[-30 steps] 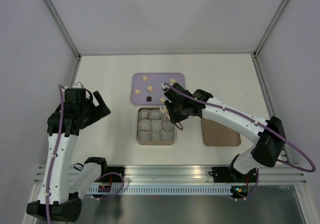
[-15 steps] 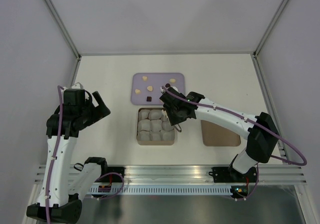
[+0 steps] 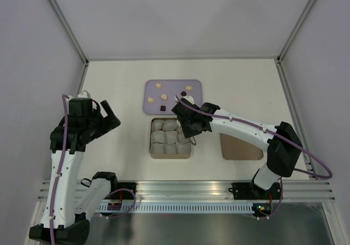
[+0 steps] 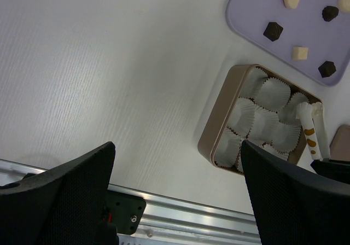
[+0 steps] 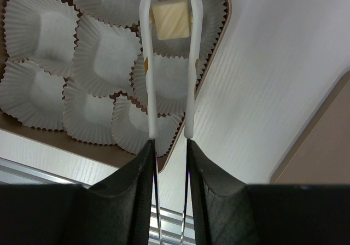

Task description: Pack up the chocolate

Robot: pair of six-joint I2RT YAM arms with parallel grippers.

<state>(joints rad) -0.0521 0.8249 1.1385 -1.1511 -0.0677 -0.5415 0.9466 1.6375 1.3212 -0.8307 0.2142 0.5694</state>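
My right gripper (image 5: 170, 146) is shut on metal tongs (image 5: 145, 64) with white tips. The tongs pinch a pale cream square chocolate (image 5: 171, 19) over a white paper cup at the corner of the tan box (image 5: 216, 59). In the top view this gripper (image 3: 190, 128) is over the box's (image 3: 170, 156) right side. Several more chocolates, cream (image 3: 163, 96) and dark brown (image 3: 162, 108), lie on the lilac tray (image 3: 175, 89) behind the box. My left gripper (image 3: 106, 116) is open and empty, left of the box; its wrist view (image 4: 175, 201) shows the box (image 4: 210, 141) and the tray (image 4: 240, 15).
The box holds several white crinkled paper cups (image 5: 104, 64), all others showing empty. A flat brown lid (image 3: 240, 146) lies right of the box and also shows in the right wrist view (image 5: 322, 141). A metal rail (image 3: 186, 187) runs along the near table edge.
My right gripper has moved down a little, lowering the cream chocolate in the tongs over the box. The left arm has barely moved.
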